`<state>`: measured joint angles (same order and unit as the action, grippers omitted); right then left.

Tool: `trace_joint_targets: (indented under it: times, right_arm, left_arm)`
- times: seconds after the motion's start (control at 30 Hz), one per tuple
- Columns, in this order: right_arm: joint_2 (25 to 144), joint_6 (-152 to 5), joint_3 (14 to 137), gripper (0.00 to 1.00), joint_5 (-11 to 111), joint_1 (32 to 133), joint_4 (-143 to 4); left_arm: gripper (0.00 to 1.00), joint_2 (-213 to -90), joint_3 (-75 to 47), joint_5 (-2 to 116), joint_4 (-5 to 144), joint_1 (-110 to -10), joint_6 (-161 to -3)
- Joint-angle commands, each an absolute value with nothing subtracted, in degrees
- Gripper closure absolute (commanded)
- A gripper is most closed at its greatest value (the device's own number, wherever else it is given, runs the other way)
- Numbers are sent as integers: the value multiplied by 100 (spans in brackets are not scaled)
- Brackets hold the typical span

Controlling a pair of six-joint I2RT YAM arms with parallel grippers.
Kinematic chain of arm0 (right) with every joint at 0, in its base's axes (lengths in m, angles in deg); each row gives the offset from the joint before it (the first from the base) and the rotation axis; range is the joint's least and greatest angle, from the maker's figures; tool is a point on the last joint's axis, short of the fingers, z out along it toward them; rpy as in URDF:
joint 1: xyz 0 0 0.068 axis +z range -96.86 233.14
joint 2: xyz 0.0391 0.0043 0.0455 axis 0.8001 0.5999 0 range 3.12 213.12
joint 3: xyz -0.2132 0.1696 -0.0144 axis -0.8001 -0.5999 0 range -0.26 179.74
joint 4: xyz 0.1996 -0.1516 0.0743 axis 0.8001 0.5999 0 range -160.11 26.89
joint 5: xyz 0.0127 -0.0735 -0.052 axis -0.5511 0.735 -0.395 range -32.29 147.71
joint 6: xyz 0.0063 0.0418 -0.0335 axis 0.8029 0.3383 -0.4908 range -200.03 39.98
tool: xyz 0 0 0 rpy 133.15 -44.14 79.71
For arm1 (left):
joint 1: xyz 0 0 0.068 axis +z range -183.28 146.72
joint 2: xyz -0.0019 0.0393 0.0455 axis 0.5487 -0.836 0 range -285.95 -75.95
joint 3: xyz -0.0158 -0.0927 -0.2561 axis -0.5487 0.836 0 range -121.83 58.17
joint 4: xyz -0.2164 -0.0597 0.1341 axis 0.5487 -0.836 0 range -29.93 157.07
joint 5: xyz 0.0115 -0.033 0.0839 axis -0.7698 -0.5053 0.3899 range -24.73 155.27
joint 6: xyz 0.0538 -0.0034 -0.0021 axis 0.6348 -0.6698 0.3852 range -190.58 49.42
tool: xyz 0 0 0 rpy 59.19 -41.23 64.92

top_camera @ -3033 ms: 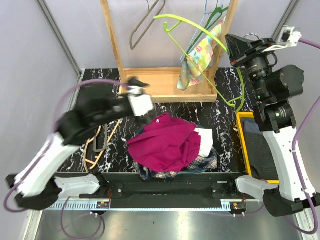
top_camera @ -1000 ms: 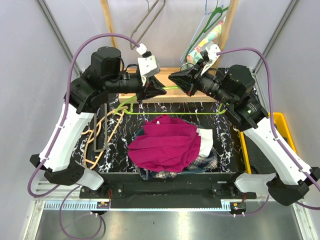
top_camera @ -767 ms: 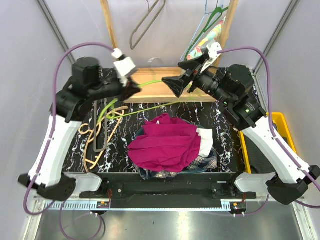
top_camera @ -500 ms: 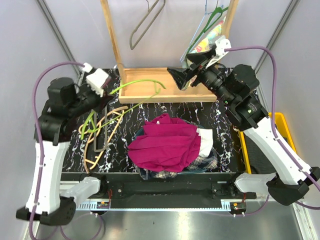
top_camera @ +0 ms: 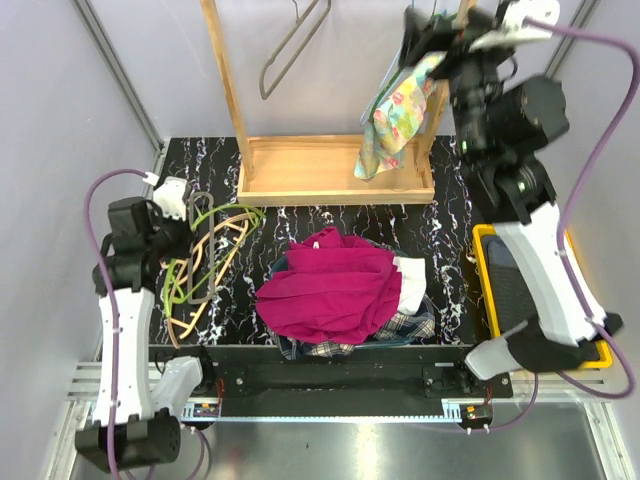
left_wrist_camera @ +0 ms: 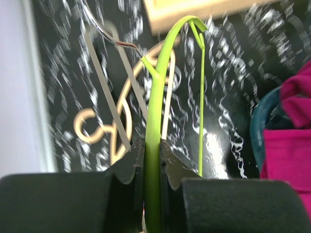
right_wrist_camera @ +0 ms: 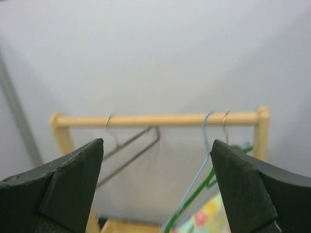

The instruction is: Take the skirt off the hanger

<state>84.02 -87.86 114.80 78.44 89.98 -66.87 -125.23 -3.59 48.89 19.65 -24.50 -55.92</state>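
Observation:
A floral skirt [top_camera: 398, 110] hangs from a hanger on the wooden rack at the back right; its top edge shows in the right wrist view [right_wrist_camera: 209, 217] under a blue hanger [right_wrist_camera: 201, 155] and a dark green hanger [right_wrist_camera: 216, 177]. My right gripper [top_camera: 428, 22] is raised high in front of the rail [right_wrist_camera: 160, 119], open [right_wrist_camera: 156, 141] with nothing between its fingers. My left gripper [top_camera: 183, 205] sits low at the left, shut [left_wrist_camera: 152, 150] on a bare lime green hanger [left_wrist_camera: 160, 87] that lies over the hanger pile [top_camera: 178, 272].
A grey hanger [top_camera: 290, 45] hangs at the rail's left. Tan hangers [top_camera: 215, 265] lie on the marble table at left. A heap of clothes topped by a magenta garment [top_camera: 330, 285] fills the middle. A yellow bin [top_camera: 490, 262] stands at right. The rack's wooden base [top_camera: 330, 170] lies behind.
My right gripper opened, let go of the lime hanger and rose to the rack. The left arm swung left and down, carrying the lime hanger onto the hanger pile.

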Motion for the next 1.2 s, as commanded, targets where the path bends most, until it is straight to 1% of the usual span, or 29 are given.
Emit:
trace_joint_targets:
  times: [0.0,0.03,0.1,0.23,0.27,0.3,0.33,0.37,0.4,0.43,0.5,0.53,0.63,0.73,0.77,0.83,0.87,1.0,1.07,1.17]
  right_arm:
    - [9416,-8930,12567,0,9523,8427,-6405]
    - [9591,-8734,13021,0,9637,8112,-6109]
    - [9961,-8339,13192,0,9630,7872,-6062]
    - [10611,-8275,13482,0,9840,7494,-6289]
    - [10856,-8388,13483,0,9884,7459,-6386]
    - [10980,-8433,13491,0,9902,7432,-6483]
    - [11103,-8398,13570,0,9902,7406,-6545]
    - [11287,-8241,13614,0,9858,7371,-6545]
    - [11368,-8188,13667,0,9832,7362,-6563]
    - [11447,-8161,13711,2,9805,7370,-6580]
    - [11632,-8073,13807,5,9788,7379,-6598]
    - [11675,-8055,13886,8,9779,7370,-6598]
    - [11773,-8038,13905,11,9726,7370,-6616]
    - [11825,-7836,13843,18,9717,7379,-6616]
    - [11808,-7749,13817,24,9717,7379,-6616]
    - [11782,-7713,13703,32,9717,7370,-6607]
    - [11773,-7678,13685,39,9735,7370,-6624]
    - [11720,-7712,13544,54,9735,7362,-6651]
    - [11711,-7695,13518,54,9752,7335,-6660]
    - [11702,-7625,13439,51,9717,7291,-6651]
  left_arm:
    - [94,-12876,112,5199,3146,-2230,-6309]
    - [92,-12964,183,5191,3269,-2177,-6372]
    - [91,-13298,271,5052,3490,-2019,-6451]
    - [91,-13938,386,4814,3868,-1633,-6390]
    - [83,-14097,377,4657,3886,-1484,-6390]
    - [71,-14290,255,4150,3869,-1308,-6372]
    - [50,-14727,123,3832,3668,-950,-6320]
    - [18,-14967,-70,3568,3475,-807,-6180]
    - [1,-15187,-507,3200,3221,-701,-6083]
    - [1,-15528,-772,3039,2809,-526,-6013]
    - [1,-15646,-1072,2584,2577,-375,-5863]
    - [1,-15585,-1248,2476,2515,-270,-5819]
    - [1,-15444,-1634,2230,2218,-234,-5652]
    - [1,-15243,-2117,1957,1857,-234,-5573]
    - [1,-15181,-2224,1896,1795,-234,-5538]
    - [1,-14979,-2426,1799,1716,-225,-5529]
    - [1,-14917,-2584,1781,1706,-234,-5502]
    - [1,-14828,-3042,1798,1610,-234,-5590]
    - [1,-14829,-3138,1772,1636,-217,-5677]
    - [1,-14828,-3305,1562,1767,-225,-5958]
